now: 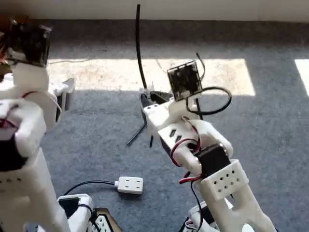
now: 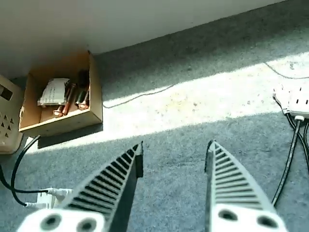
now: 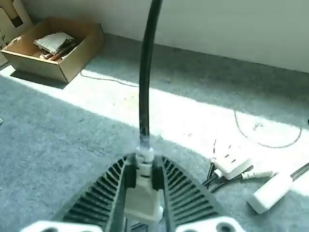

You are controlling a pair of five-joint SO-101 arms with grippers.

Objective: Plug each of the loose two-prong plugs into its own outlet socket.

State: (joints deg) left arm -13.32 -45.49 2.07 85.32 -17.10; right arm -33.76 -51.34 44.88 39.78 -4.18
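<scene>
**Right jaws clamped on a plug, left jaws apart**

A box [image 3: 53, 46] sits on the carpet [image 3: 58, 125] against the wall [image 3: 217, 24]. Well apart from the box lies a white socket block [image 3: 231, 163] among dark leads. My right gripper [image 3: 144, 169] is closed on a white plug [image 3: 143, 193], far from the box. The plug's long axis runs along my fingers, and its black cord [image 3: 147, 72] rises past my fingertips toward the wall. I cannot see the prongs. My left gripper [image 2: 175, 150] hangs nearer the box, jaws apart, gripping nothing.

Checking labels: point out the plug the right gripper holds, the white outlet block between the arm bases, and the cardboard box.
white plug [image 3: 144, 198], right wrist view, middle of its body.
white outlet block [image 1: 131, 185], high view, socket face.
cardboard box [image 3: 83, 52], right wrist view, side wall.
</scene>
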